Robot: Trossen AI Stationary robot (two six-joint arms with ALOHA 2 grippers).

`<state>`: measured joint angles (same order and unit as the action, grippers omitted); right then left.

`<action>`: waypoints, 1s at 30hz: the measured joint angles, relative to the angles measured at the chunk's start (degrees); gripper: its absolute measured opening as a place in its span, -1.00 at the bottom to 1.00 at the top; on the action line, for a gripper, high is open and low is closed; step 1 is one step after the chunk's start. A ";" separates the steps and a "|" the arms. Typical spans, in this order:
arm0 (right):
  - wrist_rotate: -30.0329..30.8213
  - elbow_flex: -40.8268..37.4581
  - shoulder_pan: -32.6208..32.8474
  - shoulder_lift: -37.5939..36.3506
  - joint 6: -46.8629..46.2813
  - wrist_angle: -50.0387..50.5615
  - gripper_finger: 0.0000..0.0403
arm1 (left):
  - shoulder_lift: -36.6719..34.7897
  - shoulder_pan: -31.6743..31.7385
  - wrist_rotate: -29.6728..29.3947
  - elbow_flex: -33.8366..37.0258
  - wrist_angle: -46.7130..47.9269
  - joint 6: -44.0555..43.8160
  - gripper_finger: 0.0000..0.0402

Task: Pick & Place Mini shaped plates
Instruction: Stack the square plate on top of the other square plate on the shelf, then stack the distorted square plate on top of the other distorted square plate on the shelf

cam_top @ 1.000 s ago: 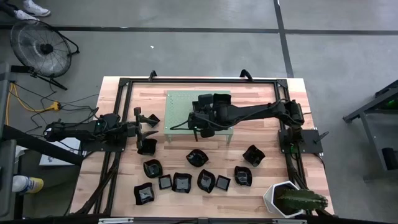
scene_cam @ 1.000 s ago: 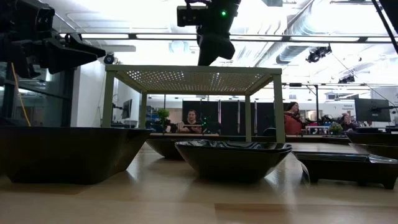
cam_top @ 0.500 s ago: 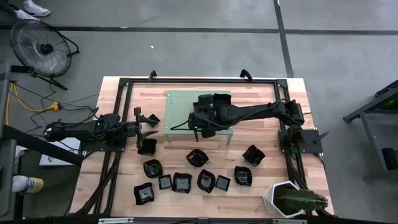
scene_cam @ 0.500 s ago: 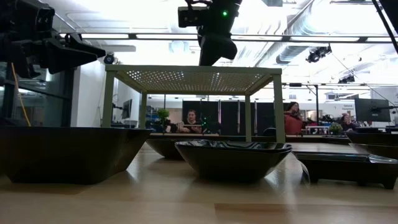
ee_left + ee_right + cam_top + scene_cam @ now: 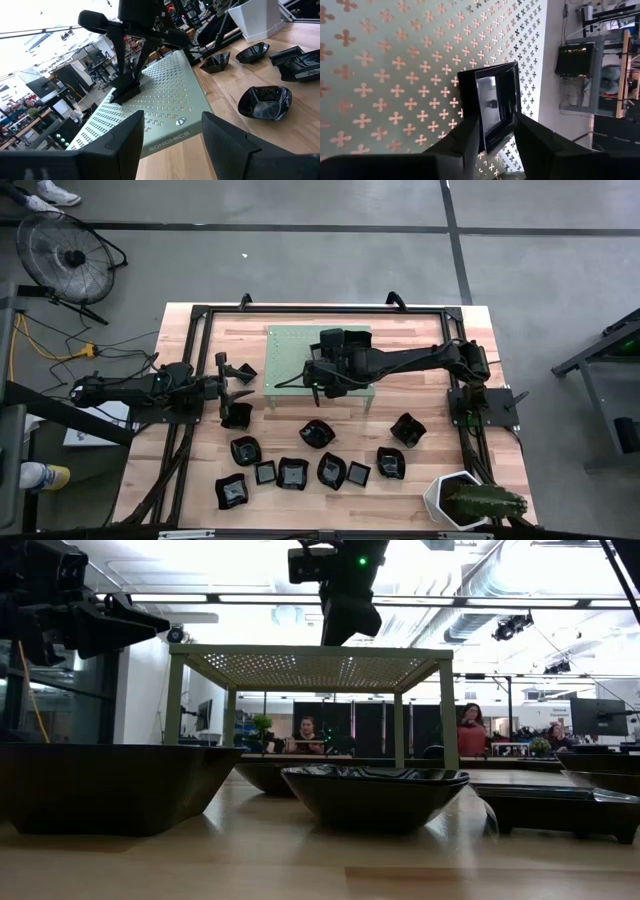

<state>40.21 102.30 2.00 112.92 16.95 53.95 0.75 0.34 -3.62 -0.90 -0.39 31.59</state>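
Observation:
A small square black plate (image 5: pixel 492 100) lies on top of the green perforated shelf (image 5: pixel 290 350) at mid-table. My right gripper (image 5: pixel 496 119) slants down over it, open, one finger on each side of the plate's near rim. In the high view the same plate (image 5: pixel 350 337) shows beside the right gripper (image 5: pixel 333 355). Several more black mini plates (image 5: pixel 318 434) rest on the wooden table in front of the shelf. My left gripper (image 5: pixel 172 145) waits level and open at the table's left, with nothing between its fingers. My right gripper's fingers (image 5: pixel 470 140) stand on either side of the square plate's near rim (image 5: pixel 487 142), coming from above at a slant. I cannot tell whether they touch it. The plate rests on the shelf top.
A white hexagonal pot with a cactus (image 5: pixel 455 498) stands at the near right corner. One black plate (image 5: pixel 237 415) lies just below the left gripper. Black frame rails (image 5: pixel 190 330) run along the table's edges. People sit in the room beyond.
My right gripper has opened above the shelf and let go of the square plate, which now lies on the shelf top. The arm itself has stayed in place.

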 joint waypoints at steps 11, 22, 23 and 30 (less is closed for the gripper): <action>0.00 0.00 0.54 -0.22 0.78 -0.09 -0.41 | 0.00 0.00 0.00 0.02 -0.02 0.02 -0.04; 2.06 -0.02 2.07 -2.14 1.08 0.32 -0.41 | 0.00 0.02 0.00 0.02 0.00 0.02 -0.04; 1.86 -0.02 2.31 -2.27 0.84 0.40 -0.41 | 0.00 0.01 0.00 0.02 -0.01 0.00 -0.04; 1.42 -0.02 5.28 -3.49 -5.30 4.80 -0.41 | 0.00 0.02 0.00 0.00 0.00 0.00 -0.04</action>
<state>41.63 102.28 7.28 109.43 11.65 58.76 0.76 0.36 -3.62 -0.91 -0.38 31.59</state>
